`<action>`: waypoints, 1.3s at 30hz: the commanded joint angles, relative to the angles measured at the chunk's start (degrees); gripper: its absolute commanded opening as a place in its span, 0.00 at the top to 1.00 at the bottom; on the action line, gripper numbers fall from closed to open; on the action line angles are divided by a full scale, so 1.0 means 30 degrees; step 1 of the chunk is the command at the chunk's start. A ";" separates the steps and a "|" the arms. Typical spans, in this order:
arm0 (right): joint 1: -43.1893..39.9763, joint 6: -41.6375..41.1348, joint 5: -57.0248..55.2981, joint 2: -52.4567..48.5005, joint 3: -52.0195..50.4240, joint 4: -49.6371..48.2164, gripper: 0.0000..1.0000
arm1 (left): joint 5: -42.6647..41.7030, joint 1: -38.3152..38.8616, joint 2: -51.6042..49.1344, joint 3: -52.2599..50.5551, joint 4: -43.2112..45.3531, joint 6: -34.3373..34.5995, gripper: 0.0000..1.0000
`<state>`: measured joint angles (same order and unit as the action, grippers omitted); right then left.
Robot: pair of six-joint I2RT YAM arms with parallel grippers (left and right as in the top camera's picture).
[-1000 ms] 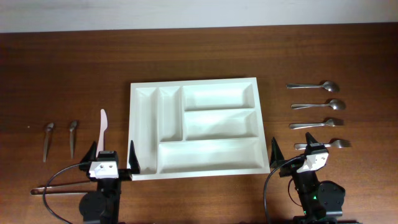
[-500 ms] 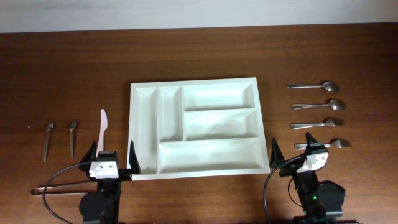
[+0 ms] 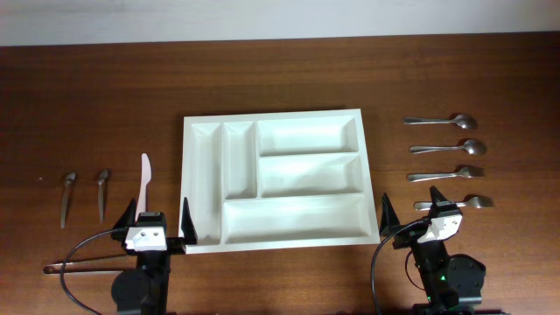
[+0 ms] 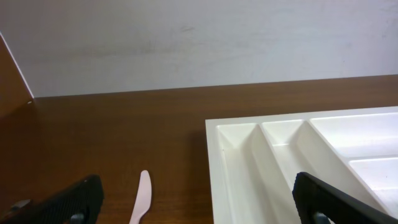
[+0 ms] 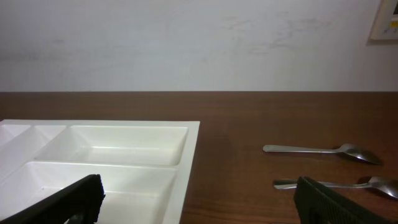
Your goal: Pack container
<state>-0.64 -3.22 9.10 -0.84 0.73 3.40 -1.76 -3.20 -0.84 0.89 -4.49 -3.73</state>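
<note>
The container, a big white tray with five compartments, lies in the middle of the table, and nothing lies in any compartment. My left gripper stands open at its front left corner, one finger by the tray's edge. In the left wrist view the left gripper spans the container's left rim and a white plastic knife. My right gripper stands open at the front right corner. From the right wrist camera, the right gripper frames the container's right rim and the handle ends of two spoons. Neither holds anything.
Right of the tray lie two spoons and two forks in a column. To its left are the white knife and two small spoons. A thin metal piece lies front left.
</note>
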 commanded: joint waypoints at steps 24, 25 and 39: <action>0.0211 -0.2812 -0.0226 0.0211 0.0423 -0.1035 0.01 | -0.0146 -0.0109 0.0168 -0.0124 -0.0007 -0.0364 0.01; 0.0211 -0.2805 -0.0233 0.0211 0.0699 -0.1129 0.01 | -0.0146 -0.0109 0.0168 -0.0124 -0.0007 -0.0364 0.01; 0.0182 -0.3082 -0.6688 -0.9173 1.3624 1.1846 0.01 | -0.0146 -0.0109 0.0168 -0.0124 -0.0007 -0.0364 0.01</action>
<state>-0.64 -10.81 -4.93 -19.53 30.68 35.92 -1.76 -3.20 -0.84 0.86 -4.49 -3.73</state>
